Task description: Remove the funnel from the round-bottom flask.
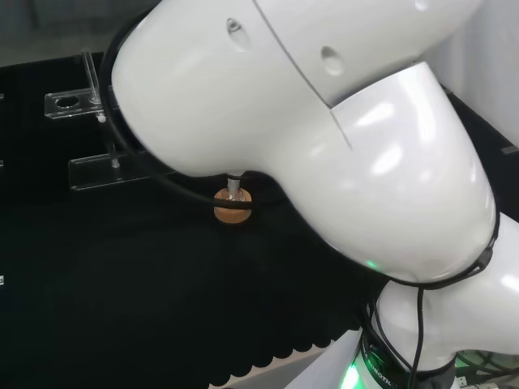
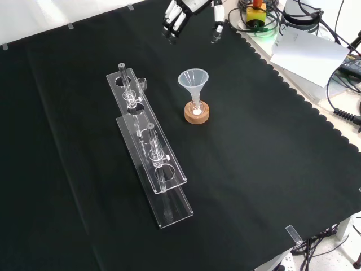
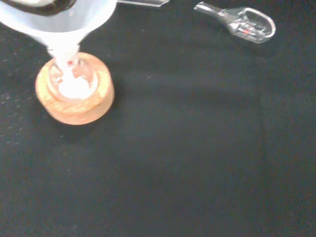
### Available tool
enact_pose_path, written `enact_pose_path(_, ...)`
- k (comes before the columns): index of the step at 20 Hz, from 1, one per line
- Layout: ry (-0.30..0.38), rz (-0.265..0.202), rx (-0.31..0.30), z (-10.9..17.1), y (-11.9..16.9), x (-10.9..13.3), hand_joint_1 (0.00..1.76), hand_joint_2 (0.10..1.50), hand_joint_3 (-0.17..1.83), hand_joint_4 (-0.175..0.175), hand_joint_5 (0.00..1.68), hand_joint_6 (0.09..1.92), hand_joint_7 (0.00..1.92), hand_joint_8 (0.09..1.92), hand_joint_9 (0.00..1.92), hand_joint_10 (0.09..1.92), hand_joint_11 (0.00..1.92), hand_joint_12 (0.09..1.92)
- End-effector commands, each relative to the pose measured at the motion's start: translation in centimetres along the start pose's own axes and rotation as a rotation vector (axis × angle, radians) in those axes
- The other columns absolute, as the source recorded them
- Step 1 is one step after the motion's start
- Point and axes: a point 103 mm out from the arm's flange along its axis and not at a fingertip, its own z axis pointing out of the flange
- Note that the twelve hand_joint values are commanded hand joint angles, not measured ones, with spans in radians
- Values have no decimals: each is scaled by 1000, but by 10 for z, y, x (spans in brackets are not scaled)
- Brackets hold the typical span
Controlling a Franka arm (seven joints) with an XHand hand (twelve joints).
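Glossy white arm (image 1: 324, 146), black cable (image 1: 146, 166)

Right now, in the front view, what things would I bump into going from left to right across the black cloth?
Clear plastic rack with glass tubes → clear funnel sitting in the flask on its round cork ring → white paper sheet.

Bright, even overhead light — glare on the white arm link (image 1: 324, 146); wrist view softly blurred.

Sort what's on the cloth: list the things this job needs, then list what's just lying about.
Needed:
funnel, seated in the flask
round-bottom flask
cork ring under the flask
hand, at the front view's top, apart from the funnel

Lying about:
clear rack
small clear vessel beside the rack
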Motion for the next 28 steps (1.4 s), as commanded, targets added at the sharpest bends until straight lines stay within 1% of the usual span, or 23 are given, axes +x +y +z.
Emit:
enact_pose_path(1,37,-31,27,2,2,13,594,616,439,-60,97,87,33,660,327,724,421,1410)
enact_pose_path(6,48,-59,36,9,11,19,584,627,397,-58,11,87,0,512,241,754,407,1417)
enact_pose_path(10,54,-86,59,11,21,23,581,633,366,-59,0,87,0,413,196,776,403,1419)
enact_pose_path(14,60,-97,66,15,28,25,574,636,332,-61,0,87,0,327,161,794,403,1418)
enact_pose_path(16,59,-102,73,18,31,29,570,637,320,-62,0,87,0,306,153,800,408,1419)
enact_pose_path(19,43,-93,76,20,35,37,568,639,312,-63,0,87,0,292,152,806,420,1421)
enact_pose_path(22,27,-96,77,22,39,44,568,640,306,-65,0,87,0,284,154,811,431,1420)
enact_pose_path(25,8,-100,68,23,43,50,568,641,304,-66,0,87,0,280,154,813,435,1418)
enact_pose_path(28,-7,-111,75,22,47,54,571,644,298,-66,0,87,0,263,147,818,438,1413)
